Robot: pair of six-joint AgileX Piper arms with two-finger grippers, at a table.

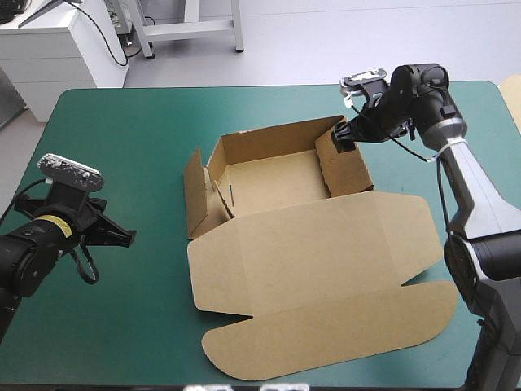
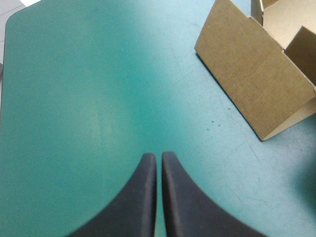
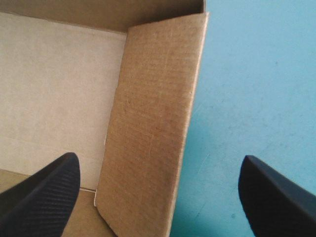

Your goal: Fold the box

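Box [image 1: 317, 261]: one, mid-table on the teal-green cover [image 1: 122, 138], lid [image 1: 342, 236] flat toward the near edge, tray [image 1: 273, 181] beyond it with walls raised. Left gripper [image 2: 159, 157] hangs in the air at the table's left, well apart from it, fingers all but meeting on nothing. Farther off, right gripper [image 3: 160, 163] reaches down at the tray's far right corner, fingers wide astride the right wall [image 3: 153, 123].

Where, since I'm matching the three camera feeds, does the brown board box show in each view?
High view: the brown board box lies mid-table, walls raised, lid flat.
Left wrist view: its outer wall, ahead and aside of the shut left gripper.
Right wrist view: a raised wall stands between the fingers of the open right gripper.
Shared landmark: the teal-green table cover.
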